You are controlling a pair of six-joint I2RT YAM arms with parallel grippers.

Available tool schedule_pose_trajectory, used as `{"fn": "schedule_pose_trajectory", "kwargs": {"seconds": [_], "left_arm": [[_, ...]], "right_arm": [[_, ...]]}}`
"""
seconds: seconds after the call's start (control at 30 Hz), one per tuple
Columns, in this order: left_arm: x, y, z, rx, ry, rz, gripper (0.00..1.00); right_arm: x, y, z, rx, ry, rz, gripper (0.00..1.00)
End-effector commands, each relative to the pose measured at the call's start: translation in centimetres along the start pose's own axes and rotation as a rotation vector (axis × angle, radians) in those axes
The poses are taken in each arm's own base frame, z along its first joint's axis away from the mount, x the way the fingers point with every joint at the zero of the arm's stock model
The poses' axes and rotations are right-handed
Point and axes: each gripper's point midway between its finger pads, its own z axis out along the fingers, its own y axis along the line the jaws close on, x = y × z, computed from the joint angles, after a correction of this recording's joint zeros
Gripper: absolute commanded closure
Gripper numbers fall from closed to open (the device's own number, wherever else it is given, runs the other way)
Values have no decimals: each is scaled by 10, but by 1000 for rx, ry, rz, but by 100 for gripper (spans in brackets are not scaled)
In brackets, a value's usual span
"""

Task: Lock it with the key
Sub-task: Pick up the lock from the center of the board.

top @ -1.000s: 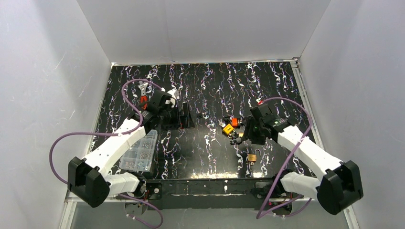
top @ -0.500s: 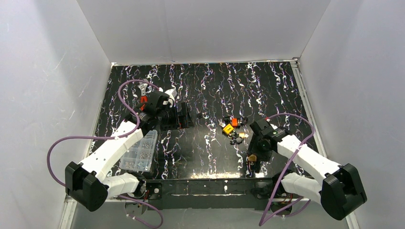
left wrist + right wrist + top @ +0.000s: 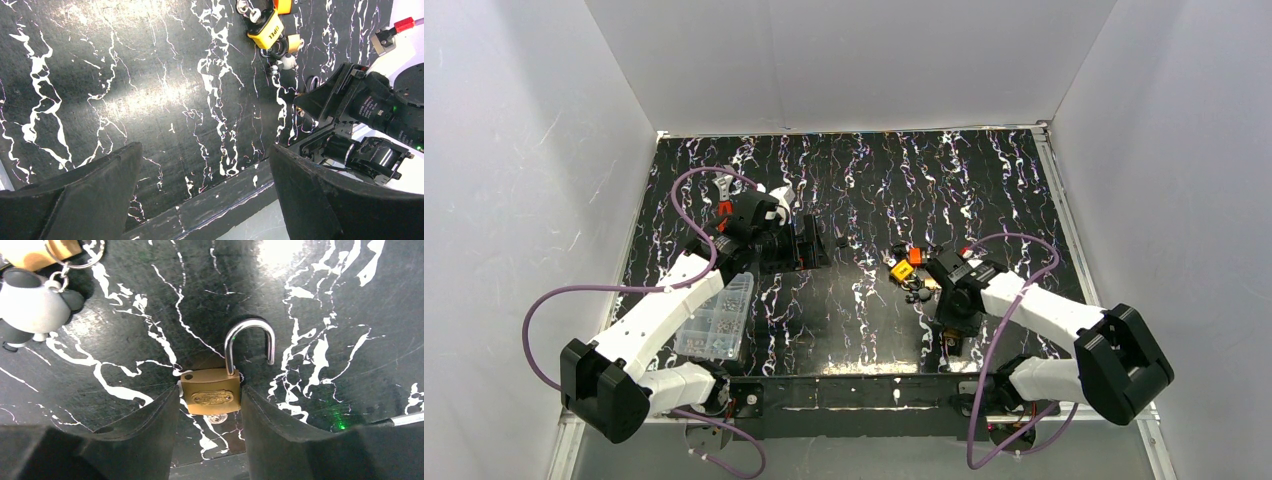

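A brass padlock (image 3: pixel 211 394) with its steel shackle (image 3: pixel 249 342) swung open lies on the black marbled table near the front edge. My right gripper (image 3: pixel 210 435) is low over it, its fingers against both sides of the brass body. A small silver piece shows under the body's bottom edge. In the top view the right gripper (image 3: pixel 951 330) covers most of the padlock. A bunch with a yellow padlock (image 3: pixel 902 270), an orange piece and keys lies left of the right arm; a grey fob (image 3: pixel 30 302) from it shows in the right wrist view. My left gripper (image 3: pixel 205 200) is open and empty.
A clear box of small parts (image 3: pixel 719 318) stands at the front left beside the left arm. Red-handled pliers (image 3: pixel 723 195) lie at the back left. A small black piece (image 3: pixel 841 242) lies just right of the left gripper (image 3: pixel 809 243). White walls enclose the table.
My right gripper left the key bunch, came toward the front edge and settled around the brass padlock. The left arm barely moved.
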Motion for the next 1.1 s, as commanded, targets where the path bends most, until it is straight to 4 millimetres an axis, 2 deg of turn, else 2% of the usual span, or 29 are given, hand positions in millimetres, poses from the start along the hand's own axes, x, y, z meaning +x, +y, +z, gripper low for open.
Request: {"fn": "schedule_pose_trajectory", "kwargs": {"seconds": [0.0, 0.07, 0.1, 0.17, 0.23, 0.3, 0.37, 0.5, 0.67, 0.77, 0.87, 0.97, 1.07], "left_arm": [[4, -1, -3, 9, 16, -2, 2], [6, -1, -2, 9, 21, -4, 2], [6, -1, -2, 10, 23, -5, 3], [7, -1, -2, 11, 25, -6, 5], [7, -3, -2, 21, 28, -1, 6], [7, -8, -3, 45, 37, 16, 8], [5, -17, -5, 95, 40, 45, 10], [-6, -43, -14, 222, 12, 130, 14], [-22, -97, -48, 488, -36, 269, 21], [-27, -128, -79, 650, -69, 375, 25], [-25, -154, -111, 807, -77, 472, 27], [-18, -172, -138, 945, -51, 530, 29], [-10, -184, -156, 1030, -26, 578, 32]], "right_arm": [[-9, 14, 3, -23, -54, 3, 48], [-6, 17, 5, -24, -40, -9, 54], [-4, 17, 6, -23, -35, -14, 60], [-6, 20, 2, -38, -40, -29, 82], [-9, 24, -5, -63, -48, -49, 97], [-15, 38, -22, -144, -60, -98, 99], [-20, 58, -49, -280, -78, -160, 99], [-16, 98, -115, -606, -74, -331, 99], [2, 127, -206, -995, -58, -512, 99], [15, 131, -254, -1192, -44, -596, 99], [32, 127, -300, -1388, -6, -680, 99], [45, 120, -333, -1539, 24, -748, 99], [54, 113, -358, -1651, 72, -781, 99]]}}
